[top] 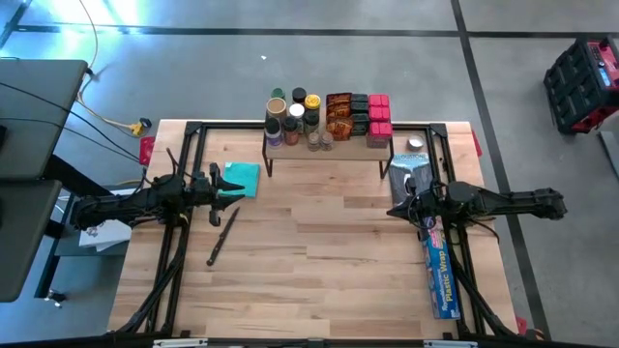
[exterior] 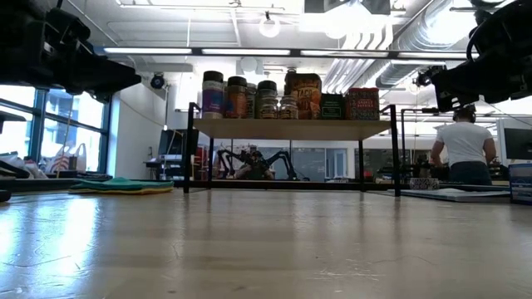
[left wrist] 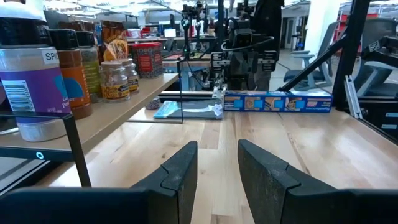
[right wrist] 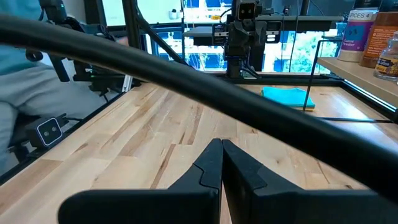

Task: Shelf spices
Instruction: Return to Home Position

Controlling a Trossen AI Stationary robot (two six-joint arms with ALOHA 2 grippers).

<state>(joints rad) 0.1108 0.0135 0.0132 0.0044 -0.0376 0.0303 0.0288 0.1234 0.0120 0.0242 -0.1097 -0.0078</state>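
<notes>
Left gripper [left wrist: 217, 152]: fingers apart with nothing between them; it is at the 9 o'clock side of the table [top: 319, 271], with its tips just beside the teal cloth [top: 248, 174].
Right gripper [right wrist: 222, 149]: fingers pressed together, holding nothing; it is at the 3 o'clock side of the table.
Shelf [top: 329, 151]: stands at the 12 o'clock edge of the table.
Spices [top: 324, 114]: all on the shelf top, with the jars at its 9 o'clock end, orange-brown packets in the middle and red boxes at its 3 o'clock end.
Blue box [top: 440, 271]: lies flat along the 3 o'clock edge, with its 12 o'clock end under the right arm.
Black tool [top: 222, 237]: lies on the table at 6 o'clock from the left gripper.
</notes>
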